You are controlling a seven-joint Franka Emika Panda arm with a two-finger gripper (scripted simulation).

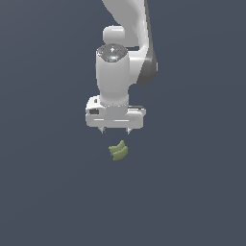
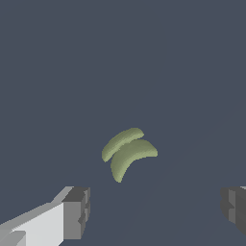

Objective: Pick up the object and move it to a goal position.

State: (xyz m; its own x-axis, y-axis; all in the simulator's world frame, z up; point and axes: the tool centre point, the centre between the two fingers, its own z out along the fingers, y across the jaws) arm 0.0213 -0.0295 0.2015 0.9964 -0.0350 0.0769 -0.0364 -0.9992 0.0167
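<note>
We count one arm, one claw point(image 1: 116, 130) and one object point(image 1: 118, 151) in these pictures. The object is a small olive-green piece, curved and lumpy, made of what reads in the wrist view as two short crescent lobes point(image 2: 129, 151) lying side by side like a stubby banana bunch; its skin looks matte and smooth, with soft shading along each lobe. It lies on the flat, dark slate-blue surface point(image 1: 192, 202), which is plain and untextured.

In the exterior view the object sits just below the claw, apart from it, roughly under the gap between the two fingertips and a little toward the exterior view's right of centre. It is much narrower than the white claw body above it.

The arm is glossy white with a dark grey joint band, rounded in its links and boxy at the claw housing. Two short grey fingertips poke down from the housing. In the wrist view we see two blocky grey fingers point(image 2: 77, 211), one at each side of the frame, standing well apart with the object between and beyond them: the claw is spread wide and holds nothing.
</note>
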